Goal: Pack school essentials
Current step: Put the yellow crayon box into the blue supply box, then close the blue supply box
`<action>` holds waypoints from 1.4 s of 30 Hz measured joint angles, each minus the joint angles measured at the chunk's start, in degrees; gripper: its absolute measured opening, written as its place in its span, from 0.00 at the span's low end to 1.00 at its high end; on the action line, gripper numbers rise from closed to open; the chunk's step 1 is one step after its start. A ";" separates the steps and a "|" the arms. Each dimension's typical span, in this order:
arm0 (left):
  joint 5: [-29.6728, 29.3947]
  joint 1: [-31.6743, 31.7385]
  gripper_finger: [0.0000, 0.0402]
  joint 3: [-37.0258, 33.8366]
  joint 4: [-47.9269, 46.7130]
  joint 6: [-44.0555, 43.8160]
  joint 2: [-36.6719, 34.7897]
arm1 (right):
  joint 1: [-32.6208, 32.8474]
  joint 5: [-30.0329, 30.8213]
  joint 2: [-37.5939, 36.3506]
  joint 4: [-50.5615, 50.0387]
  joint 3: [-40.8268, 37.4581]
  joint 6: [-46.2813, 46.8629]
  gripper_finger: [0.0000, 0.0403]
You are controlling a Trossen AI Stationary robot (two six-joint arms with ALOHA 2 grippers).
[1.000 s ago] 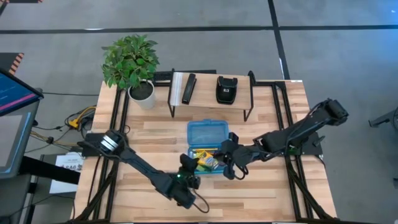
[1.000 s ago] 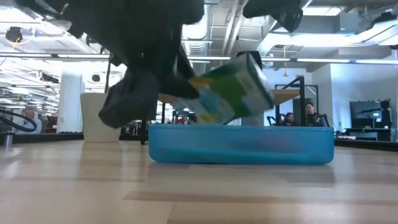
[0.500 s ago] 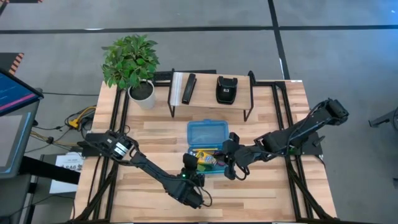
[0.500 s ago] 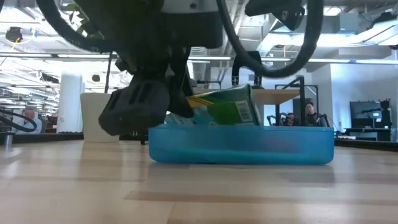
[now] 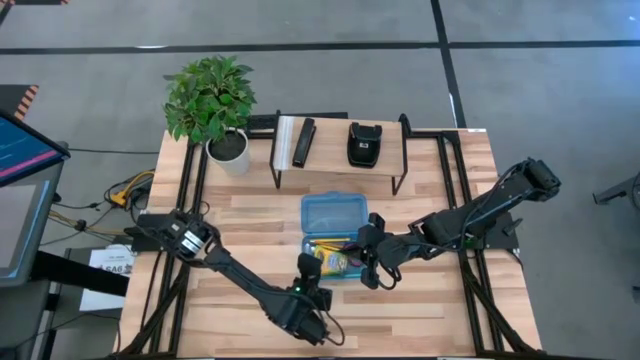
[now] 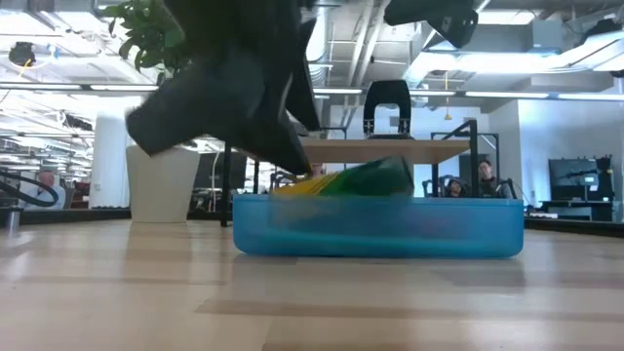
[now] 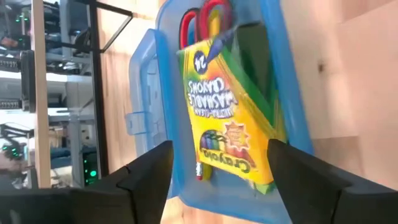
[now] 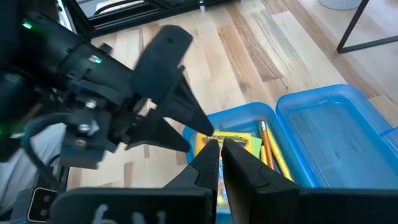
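The blue translucent box (image 5: 335, 240) lies open in the middle of the table, its lid (image 5: 335, 213) on the far side. The yellow-green crayon box (image 7: 230, 118) lies slanted inside it on other stationery. The red-handled scissors (image 7: 199, 22) and the yellow pencils (image 8: 272, 146) lie under and beside it. My left gripper (image 7: 221, 149) hovers open over the box's near end (image 5: 308, 266), touching nothing. My right gripper (image 8: 221, 146) is shut high above the box's right side (image 5: 362, 262). My right gripper's shut fingertips (image 8: 211, 149) hover high above the blue box's right part (image 8: 249, 118), pointing toward the table's left.
A low rack (image 5: 340, 150) at the far side carries a black bar (image 5: 303, 142) and a black hole punch. A potted plant (image 5: 215, 100) stands at the far left corner. Bare wood shows to the left, right and near side of the box.
My left gripper has lowered the crayon box from a tilt above the rim into the blue box, let it go and moved a little toward the near edge. The crayon box still sticks up above the box's rim.
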 joint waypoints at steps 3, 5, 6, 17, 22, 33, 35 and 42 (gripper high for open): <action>0.58 -0.52 0.65 1.71 -1.96 -0.59 -0.03 | 0.00 -0.02 0.00 0.00 0.00 0.02 0.11; 0.80 -0.71 0.65 2.40 -3.33 -0.66 -0.05 | 0.00 -0.06 0.00 0.00 0.00 0.25 0.11; 0.85 -0.80 0.65 2.65 -4.12 -0.95 -0.05 | 0.00 -0.08 0.00 0.00 0.00 0.41 0.11; -7.21 -2.01 0.65 -4.99 -12.88 -14.44 -10.63 | -1.40 0.80 0.00 -11.06 -0.70 5.18 0.11; -4.08 -3.01 0.65 -24.24 6.04 -13.22 -25.20 | -3.35 1.04 -0.04 -13.76 -0.66 7.11 0.11; 10.98 -2.01 0.65 -67.74 73.81 0.88 -54.38 | -4.38 -18.03 6.03 10.92 -0.57 -1.25 0.11; 13.46 -1.22 0.65 -72.68 82.74 1.26 -56.30 | -4.21 -20.54 6.84 14.75 -0.51 -3.54 0.11; 14.40 0.86 0.65 -79.03 91.87 -2.07 -57.97 | -8.00 -20.04 4.84 17.45 -5.38 -3.55 0.09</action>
